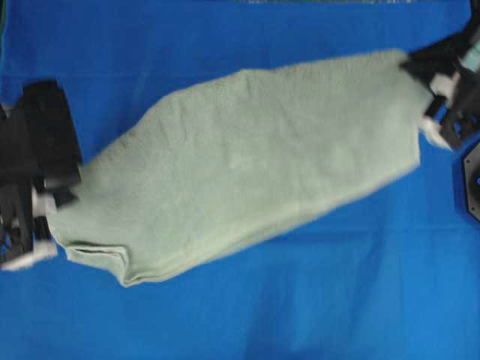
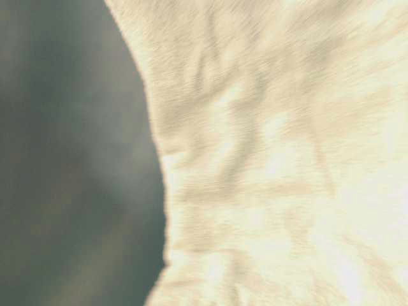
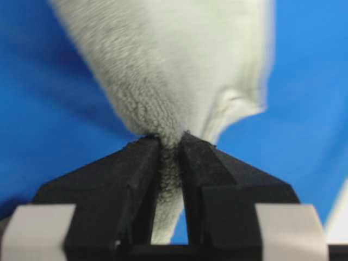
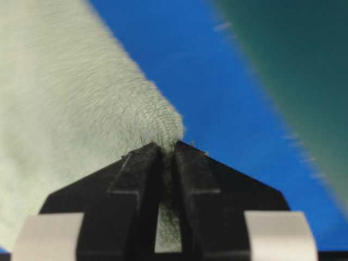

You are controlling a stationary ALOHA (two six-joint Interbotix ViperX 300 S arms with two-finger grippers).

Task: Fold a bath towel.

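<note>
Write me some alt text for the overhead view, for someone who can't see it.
A pale green bath towel stretches diagonally across a bright blue table cloth, held at its two ends. The left gripper pinches the lower-left end and the right gripper the upper-right corner, both with jaws shut on the cloth.

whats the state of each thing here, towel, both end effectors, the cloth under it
pale sage-green terry bath towel: held at both ends, stretched between them
left end effector: shut on towel
right end effector: shut on towel
bright blue table cloth: spread flat beneath
</note>
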